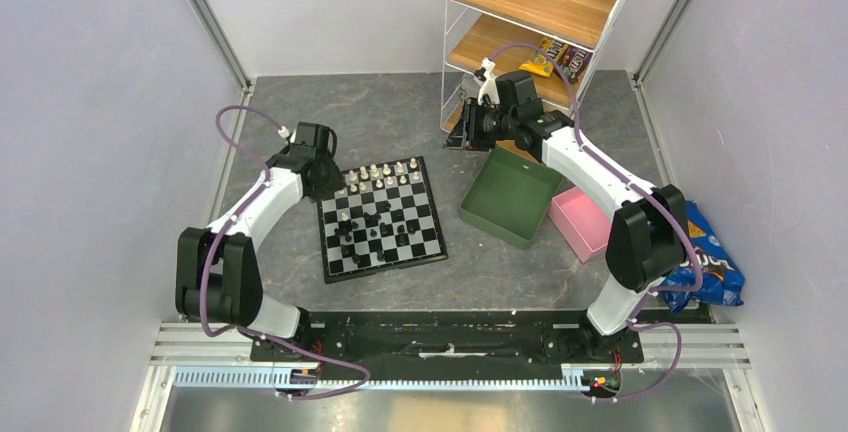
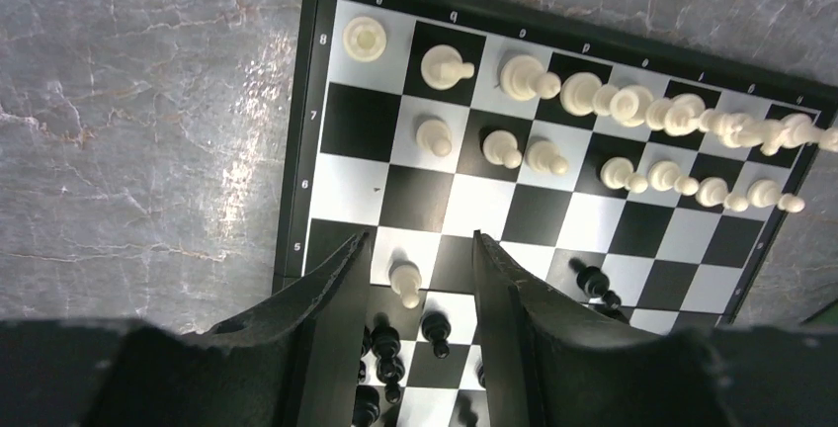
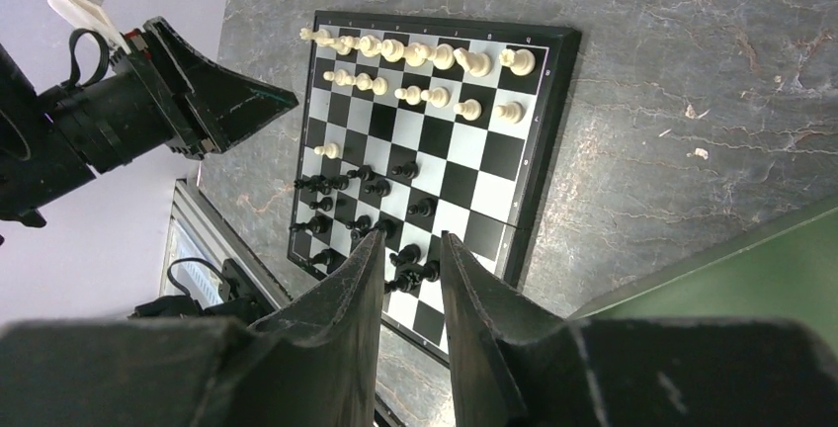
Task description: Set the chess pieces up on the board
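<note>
Your left gripper (image 2: 420, 239) hangs partly open and empty over the board's (image 1: 432, 244) left edge, with a lone white pawn (image 2: 405, 279) standing below its gap. Other white pieces (image 1: 380, 174) fill the board's far rows; black pieces (image 1: 375, 229) cluster mid-board. Your right gripper (image 3: 410, 234), slightly open and empty, sits beyond the board's far-right corner.

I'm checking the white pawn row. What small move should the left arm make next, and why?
Probably lower the open left gripper onto the stray white pawn standing under its jaws: only seven pawns line the second row, and the corner-side square there stands empty.
</note>
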Controlling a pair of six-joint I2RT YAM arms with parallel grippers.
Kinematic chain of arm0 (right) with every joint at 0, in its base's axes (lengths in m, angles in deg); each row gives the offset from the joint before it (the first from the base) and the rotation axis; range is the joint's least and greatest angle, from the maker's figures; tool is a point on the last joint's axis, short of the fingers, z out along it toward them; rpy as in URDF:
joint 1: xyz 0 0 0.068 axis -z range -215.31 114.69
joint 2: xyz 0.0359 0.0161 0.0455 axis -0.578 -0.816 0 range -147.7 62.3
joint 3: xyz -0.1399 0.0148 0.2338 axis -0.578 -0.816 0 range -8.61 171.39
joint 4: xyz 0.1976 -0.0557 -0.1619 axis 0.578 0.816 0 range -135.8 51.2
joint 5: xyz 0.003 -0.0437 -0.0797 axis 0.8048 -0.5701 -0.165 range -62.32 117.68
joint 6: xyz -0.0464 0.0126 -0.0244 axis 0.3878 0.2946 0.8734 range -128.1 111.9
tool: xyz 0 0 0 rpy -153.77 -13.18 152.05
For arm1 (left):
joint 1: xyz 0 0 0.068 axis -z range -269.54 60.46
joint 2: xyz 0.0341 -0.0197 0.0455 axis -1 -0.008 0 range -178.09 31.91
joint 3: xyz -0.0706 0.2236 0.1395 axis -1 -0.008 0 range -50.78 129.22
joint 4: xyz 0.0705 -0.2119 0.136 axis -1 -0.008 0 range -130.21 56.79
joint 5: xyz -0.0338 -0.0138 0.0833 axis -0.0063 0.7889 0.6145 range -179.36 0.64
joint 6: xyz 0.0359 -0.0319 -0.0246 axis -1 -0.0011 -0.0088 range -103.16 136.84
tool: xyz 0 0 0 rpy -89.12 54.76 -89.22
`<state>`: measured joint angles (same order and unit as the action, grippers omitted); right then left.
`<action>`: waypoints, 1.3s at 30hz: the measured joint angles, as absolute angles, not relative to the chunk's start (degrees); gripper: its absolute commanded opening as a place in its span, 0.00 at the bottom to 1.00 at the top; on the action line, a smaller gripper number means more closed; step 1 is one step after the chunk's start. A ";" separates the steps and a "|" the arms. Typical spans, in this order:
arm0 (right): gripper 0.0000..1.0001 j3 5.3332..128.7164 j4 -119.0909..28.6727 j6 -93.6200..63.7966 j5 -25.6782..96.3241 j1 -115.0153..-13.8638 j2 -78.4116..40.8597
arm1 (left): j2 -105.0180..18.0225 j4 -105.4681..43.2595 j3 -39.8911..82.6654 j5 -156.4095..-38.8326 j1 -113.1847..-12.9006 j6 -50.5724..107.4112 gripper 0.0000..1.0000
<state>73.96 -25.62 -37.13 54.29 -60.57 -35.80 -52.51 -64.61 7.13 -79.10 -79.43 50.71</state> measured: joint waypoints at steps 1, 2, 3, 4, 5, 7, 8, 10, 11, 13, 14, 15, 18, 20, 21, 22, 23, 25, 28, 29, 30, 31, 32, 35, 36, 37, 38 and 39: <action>0.35 73.96 -25.62 -37.16 54.40 -60.57 -35.80 | -52.14 -64.65 6.69 -79.25 -79.41 50.60 0.49; 0.35 73.96 -25.62 -37.22 54.47 -60.59 -35.80 | -51.84 -64.63 5.99 -79.43 -79.28 50.40 0.49; 0.35 73.96 -25.64 -37.29 54.64 -60.57 -35.80 | -51.81 -64.67 5.47 -79.47 -79.08 50.27 0.48; 0.35 73.96 -25.64 -37.31 54.80 -60.57 -35.80 | -51.81 -64.71 4.83 -79.54 -78.76 50.18 0.48; 0.35 73.96 -25.66 -37.44 54.86 -60.57 -35.80 | -51.84 -64.80 4.09 -79.62 -78.32 50.10 0.48; 0.35 73.96 -25.66 -37.57 55.04 -60.57 -35.80 | -51.84 -64.98 2.98 -79.95 -77.47 50.03 0.47; 0.35 73.96 -25.66 -37.66 55.06 -60.57 -35.80 | -51.90 -64.98 2.43 -80.02 -76.99 50.03 0.46; 0.35 73.96 -25.66 -37.70 55.17 -60.57 -35.80 | -52.06 -65.11 1.71 -80.06 -76.26 50.03 0.45; 0.35 73.96 -25.66 -37.72 55.28 -60.57 -35.80 | -52.19 -65.28 1.55 -80.10 -76.02 50.03 0.44; 0.35 73.96 -25.69 -37.90 55.30 -60.57 -35.80 | -52.56 -65.33 1.51 -80.21 -75.81 50.03 0.43; 0.35 73.96 -25.69 -37.94 55.30 -60.57 -35.80 | -52.78 -65.33 1.51 -80.26 -75.78 50.03 0.42; 0.35 73.96 -25.69 -37.99 55.30 -60.57 -35.80 | -52.91 -65.39 1.51 -80.28 -75.78 50.01 0.42; 0.35 73.96 -25.69 -38.07 55.30 -60.57 -35.80 | -52.95 -65.72 1.51 -80.23 -75.78 50.03 0.40; 0.35 73.96 -25.69 -38.10 55.32 -60.57 -35.80 | -53.08 -65.79 1.49 -80.26 -75.78 50.03 0.37; 0.35 73.96 -25.69 -38.10 55.32 -60.57 -35.80 | -53.17 -65.81 1.49 -80.23 -75.78 50.03 0.35; 0.35 73.96 -25.69 -38.10 55.34 -60.57 -35.80 | -53.34 -65.81 1.49 -80.23 -75.78 50.03 0.35; 0.35 73.96 -25.69 -38.10 55.39 -60.57 -35.80 | -53.56 -65.83 1.47 -80.23 -75.78 50.03 0.34; 0.35 73.96 -25.69 -38.10 55.49 -60.57 -35.80 | -53.91 -65.85 1.40 -80.23 -75.78 50.01 0.32; 0.35 73.96 -25.69 -38.10 55.74 -60.57 -35.82 | -54.00 -65.94 1.31 -80.21 -75.78 50.03 0.29; 0.35 73.96 -25.69 -38.10 55.84 -60.57 -35.82 | -54.00 -65.94 1.31 -80.19 -75.78 50.03 0.28; 0.35 73.96 -25.69 -38.10 55.89 -60.57 -35.82 | -54.00 -65.96 1.31 -80.21 -75.78 50.03 0.27; 0.35 73.96 -25.69 -38.10 55.93 -60.57 -35.82 | -54.00 -65.96 1.31 -80.21 -75.78 50.03 0.26; 0.35 73.96 -25.69 -38.10 55.95 -60.57 -35.82 | -54.00 -65.96 1.31 -80.21 -75.78 50.03 0.24; 0.35 73.96 -25.73 -38.10 56.11 -60.57 -35.95 | -54.00 -65.98 1.31 -80.21 -75.78 50.03 0.17; 0.35 73.96 -25.73 -38.10 56.13 -60.57 -36.04 | -54.00 -65.96 1.31 -80.21 -75.78 50.03 0.15; 0.35 73.96 -25.71 -38.12 56.13 -60.57 -36.08 | -54.00 -65.96 1.31 -80.19 -75.78 50.03 0.14; 0.35 73.96 -25.71 -38.10 56.13 -60.57 -36.11 | -54.00 -65.96 1.31 -80.17 -75.78 50.03 0.14; 0.35 73.96 -25.73 -38.10 56.15 -60.57 -36.13 | -54.00 -65.94 1.31 -80.06 -75.78 50.03 0.14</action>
<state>73.96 -25.73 -38.10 56.15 -60.57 -36.13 -54.00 -65.94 1.31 -80.06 -75.78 50.03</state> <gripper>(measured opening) 0.349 0.161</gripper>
